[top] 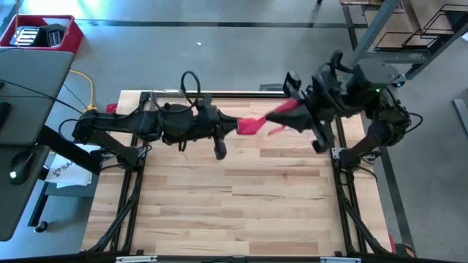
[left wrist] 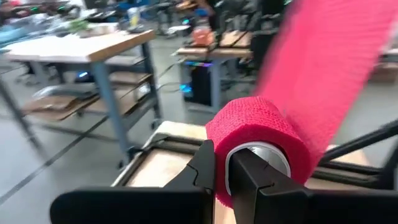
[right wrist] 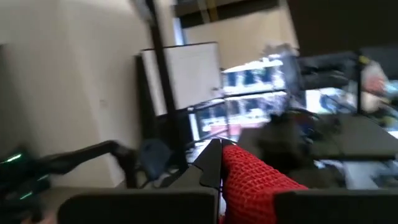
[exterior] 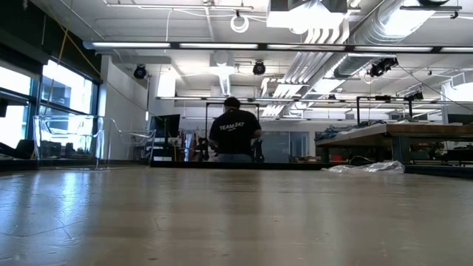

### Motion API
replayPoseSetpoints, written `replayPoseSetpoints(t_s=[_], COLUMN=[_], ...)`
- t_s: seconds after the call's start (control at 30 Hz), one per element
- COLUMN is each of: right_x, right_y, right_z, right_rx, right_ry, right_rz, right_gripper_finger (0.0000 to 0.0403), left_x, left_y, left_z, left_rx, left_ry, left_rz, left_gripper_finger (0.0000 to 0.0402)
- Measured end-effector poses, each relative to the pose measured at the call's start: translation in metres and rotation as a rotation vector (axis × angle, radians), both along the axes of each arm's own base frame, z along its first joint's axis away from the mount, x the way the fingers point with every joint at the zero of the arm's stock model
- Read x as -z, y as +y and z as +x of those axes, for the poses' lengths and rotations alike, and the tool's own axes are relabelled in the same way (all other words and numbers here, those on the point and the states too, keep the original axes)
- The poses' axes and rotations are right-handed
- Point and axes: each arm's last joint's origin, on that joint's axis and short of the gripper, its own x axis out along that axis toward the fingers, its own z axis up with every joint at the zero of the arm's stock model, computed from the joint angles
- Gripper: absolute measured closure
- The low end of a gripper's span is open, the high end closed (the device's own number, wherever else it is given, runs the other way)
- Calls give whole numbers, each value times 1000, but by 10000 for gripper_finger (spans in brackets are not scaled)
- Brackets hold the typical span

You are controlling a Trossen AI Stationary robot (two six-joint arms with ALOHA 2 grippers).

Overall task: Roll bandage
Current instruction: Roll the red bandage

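Holding the bandage [top: 263,121] clear of the table [top: 241,190], you have it strung between both arms near the high view's 12 o'clock. Your left gripper [left wrist: 224,171] is clamped on the wound roll, fingers pinching its wall at the core, so it can serve as a spool. Your right gripper [top: 303,113], over at 2 o'clock, is closed on the loose tail, probably keeping the strip taut so turns lie flat.

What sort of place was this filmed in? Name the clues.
Probably a robotics lab or workshop. The low view shows exposed ceiling ducts and a workbench behind the table, with a person at work. The left wrist view shows more benches.
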Motion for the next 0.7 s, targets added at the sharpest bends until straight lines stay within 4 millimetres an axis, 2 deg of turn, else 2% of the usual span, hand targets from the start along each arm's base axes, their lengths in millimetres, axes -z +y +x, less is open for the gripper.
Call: replayPoseSetpoints(t_s=[0.1, 0.17, 0.47, 0.6, 0.7], right_x=[-3, -6, -9, -9, -9], right_y=[9, 8, -26, -42, -50], right_z=[-2, -2, -2, -1, -1], right_rx=[-20, 25, 279, 330, 307], right_ry=[-55, -77, -87, -79, -74], right_rz=[-44, -33, -17, 34, 41], right_gripper_finger=[403, 403, 403, 403, 403], left_x=[-1, -3, -1, -1, 2], left_y=[8, 9, 3, -4, -12], left_z=[-2, -2, 1, 4, 12], left_rx=[-34, -20, 24, 67, 105], left_ry=[1, -13, -12, -47, -64], left_rz=[0, -4, -19, -54, -67], left_gripper_finger=[387, 387, 387, 387, 387])
